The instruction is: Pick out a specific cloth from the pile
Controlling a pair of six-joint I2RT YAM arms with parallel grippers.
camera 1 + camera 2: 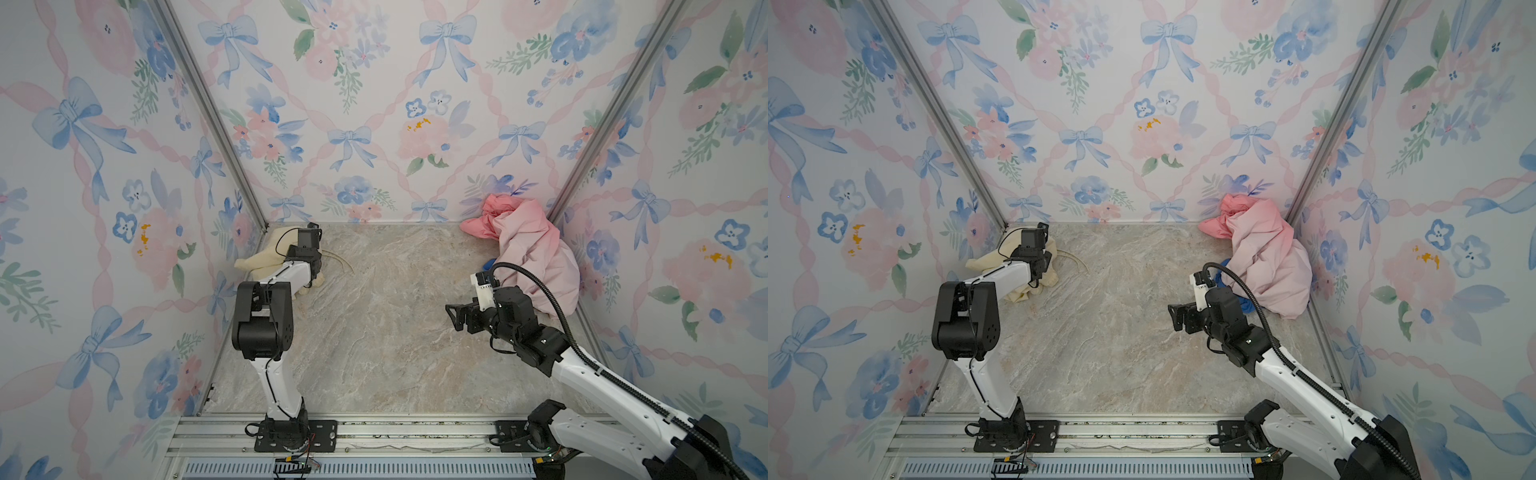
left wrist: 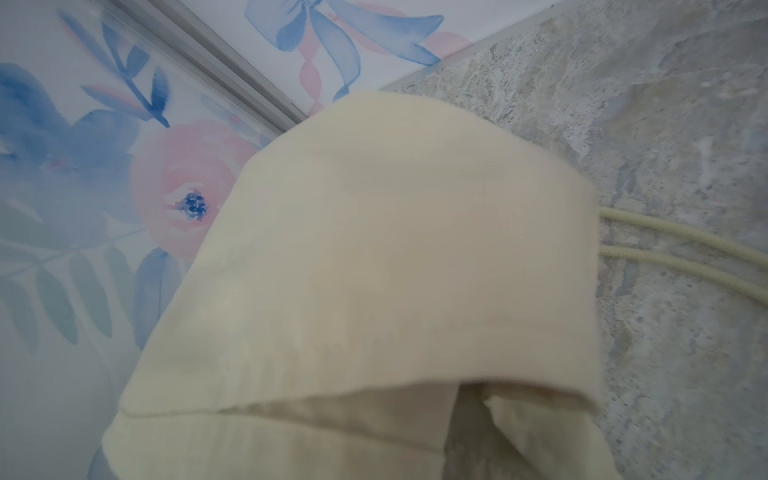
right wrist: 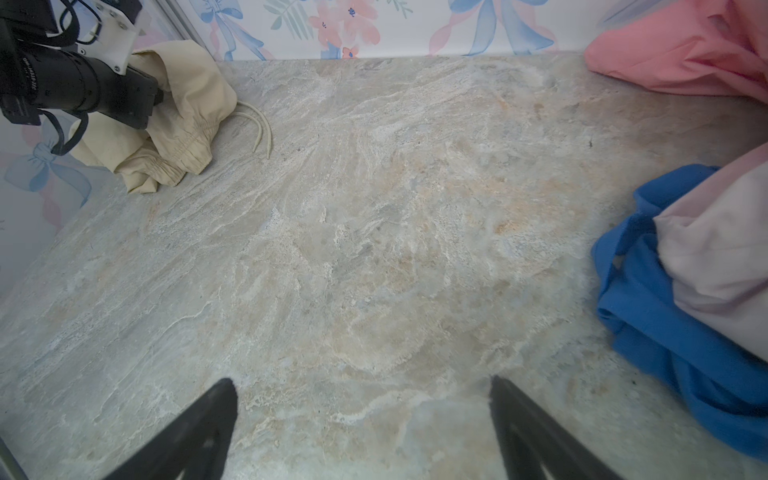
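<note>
Back left corner of the worktop [image 1: 374,332]: the cloth [image 1: 266,259], pale cream, bunched close to the side wall [image 1: 124,208] and well apart from the pile. Left gripper [image 3: 154,96] buried in its folds. Fingers hidden by fabric but together and, judging by the folds gathered up around them in the right wrist view, clamped on the cloth. In the left wrist view, one broad cream fold across most of the picture, covering the gripper itself. Just to the right, the drawstring [image 1: 340,259]: two thin strands loose on the bare worktop, curving away from the gathered edge.

Middle of the worktop bare.

Right of the middle: right gripper [image 3: 361,386], fingers wide apart, holding nothing, hovering over bare worktop just beside the pile. Back right corner: the pile [image 1: 523,249], with a large pale pink garment [image 1: 1266,266] on top, a coral one [image 1: 494,212] behind it against the back wall [image 1: 374,124], and a blue one [image 3: 665,311] poking out underneath, toward the right gripper.

Likely trouble from here:
- Possibly a hold on a single fold only, so a slip on lifting.
- Loose strands liable to drag or catch.
- Side wall very close to the left arm, so little room to swing.
- Fabric over the wrist camera, so a blind release.
- On the right, open fingers near the blue garment, apt to snag it if swung that way.
</note>
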